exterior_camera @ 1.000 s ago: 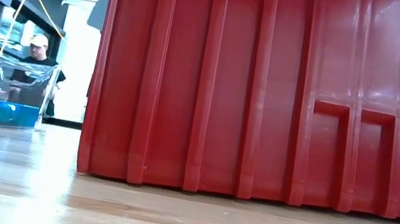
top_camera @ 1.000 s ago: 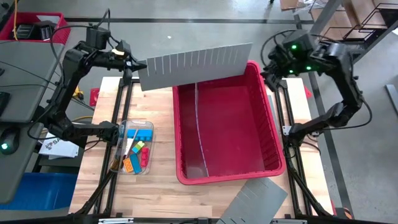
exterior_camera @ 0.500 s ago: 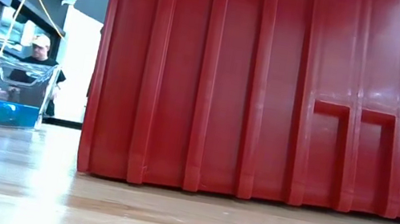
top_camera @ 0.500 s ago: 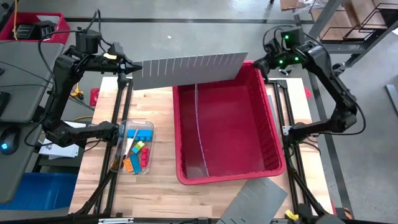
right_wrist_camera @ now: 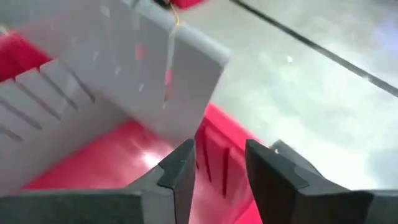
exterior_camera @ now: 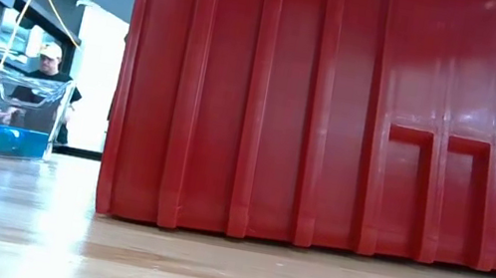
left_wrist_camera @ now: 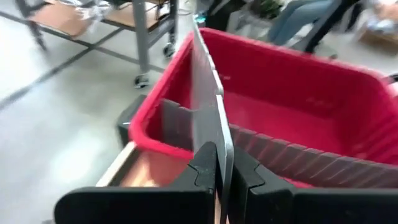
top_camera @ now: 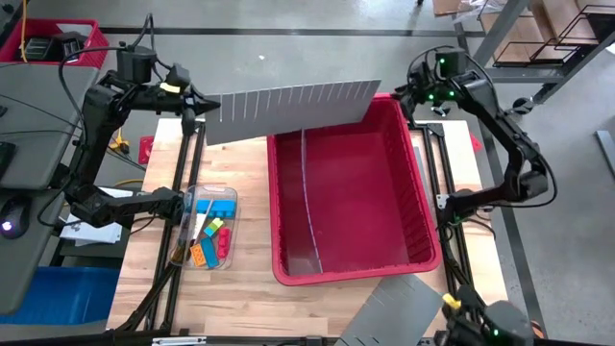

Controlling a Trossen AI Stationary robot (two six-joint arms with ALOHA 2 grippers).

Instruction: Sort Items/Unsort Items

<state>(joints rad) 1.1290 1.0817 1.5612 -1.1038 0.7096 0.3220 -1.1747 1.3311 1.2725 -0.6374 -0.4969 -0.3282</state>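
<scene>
Since a second earlier the right gripper (top_camera: pixel 402 96) had moved in toward the grey divider panel (top_camera: pixel 288 108), jaws parted and empty, while the left gripper (top_camera: pixel 199 104) stayed clamped on it, probably needing seating into the red bin (top_camera: pixel 423 216) next.

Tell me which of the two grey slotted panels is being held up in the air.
The long grey panel over the red bin's far edge, pinched by the left end effector; the other panel lies flat on the table's near edge.

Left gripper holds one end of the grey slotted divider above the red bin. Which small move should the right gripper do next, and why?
Probably the right gripper should ease forward and shut on the free end of the grey divider. Its fingers stand open just short of that end, while the left gripper is shut on the other end, above the red bin.
</scene>
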